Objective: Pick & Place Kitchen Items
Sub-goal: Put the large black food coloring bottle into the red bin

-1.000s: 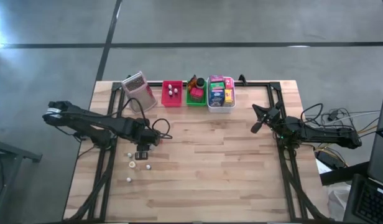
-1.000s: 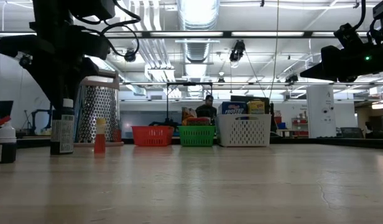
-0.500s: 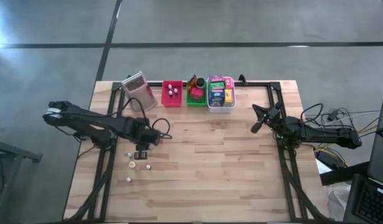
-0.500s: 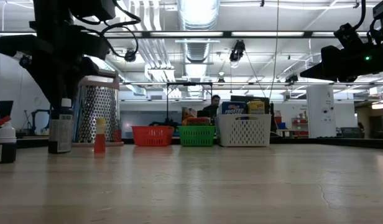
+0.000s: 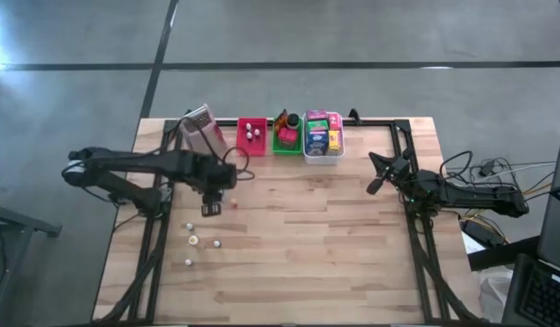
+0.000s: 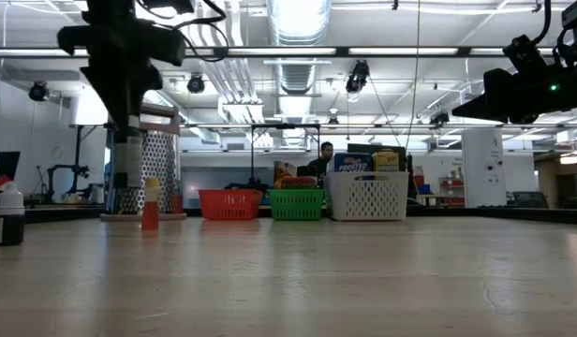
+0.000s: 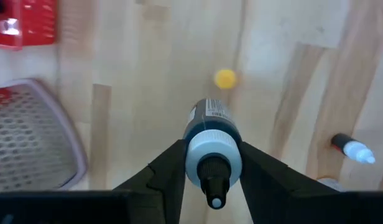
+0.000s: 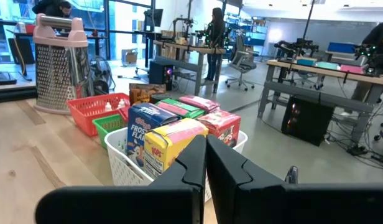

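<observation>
Right now I have a small dark bottle (image 7: 211, 134) with a pale cap clamped between the left gripper's (image 7: 211, 163) fingers, lifted clear of the wooden table (image 5: 335, 236). From above, that gripper (image 5: 213, 193) hangs over the left half of the table, just near of the metal grater (image 5: 198, 127) that stands at the far left edge.

Below the held bottle, my left wrist camera shows a small yellow-capped piece (image 7: 226, 78) on the wood and another dark bottle with a white tip (image 7: 350, 147) standing upright well apart from it. In the overhead view, a few tiny pale bottles (image 5: 193, 240) sit scattered on the table nearer than the gripper.

Along the far edge, right of the grater, stand three trays in a row: a red tray (image 5: 251, 149) with small white items inside, a green tray (image 5: 285, 147) with reddish things in it, and a white basket (image 5: 322, 155) packed with pink, blue, green and yellow packets (image 5: 320, 133).

My right gripper (image 5: 375, 184) waits over the right side of the table, its fingers pressed together with nothing between them.
</observation>
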{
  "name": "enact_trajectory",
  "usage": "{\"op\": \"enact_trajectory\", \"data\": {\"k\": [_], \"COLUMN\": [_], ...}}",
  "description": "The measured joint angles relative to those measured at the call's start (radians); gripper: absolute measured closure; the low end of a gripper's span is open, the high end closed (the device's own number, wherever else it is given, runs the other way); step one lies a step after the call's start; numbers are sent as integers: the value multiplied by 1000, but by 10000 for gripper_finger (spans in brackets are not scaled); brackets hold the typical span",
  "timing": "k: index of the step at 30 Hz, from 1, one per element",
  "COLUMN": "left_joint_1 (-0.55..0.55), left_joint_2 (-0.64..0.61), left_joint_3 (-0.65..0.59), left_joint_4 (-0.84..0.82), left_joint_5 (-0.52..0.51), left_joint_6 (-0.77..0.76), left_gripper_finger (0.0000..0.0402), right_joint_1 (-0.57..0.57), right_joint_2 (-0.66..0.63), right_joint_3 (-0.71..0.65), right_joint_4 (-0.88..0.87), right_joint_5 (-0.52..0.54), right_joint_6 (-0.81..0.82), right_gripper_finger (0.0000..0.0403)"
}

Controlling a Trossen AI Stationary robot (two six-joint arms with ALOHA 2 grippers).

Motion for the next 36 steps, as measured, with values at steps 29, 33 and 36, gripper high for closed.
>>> {"op": "enact_trajectory", "data": {"k": [29,33,36], "left_joint_1": [443,471,499], "left_joint_2": [355,459,516], "left_joint_3": [484,607,670], "left_joint_4": [87,13,-11], "left_joint_5": [14,14,19], "left_joint_6": [480,520,525], "left_gripper_finger": [262,262,262], "right_joint_1": [0,0,0], "right_joint_2": [0,0,0], "right_joint_3": [0,0,0], "right_joint_4": [0,0,0], "right_joint_5": [0,0,0], "right_joint_6": [0,0,0], "right_gripper_finger": [394,394,394]}}
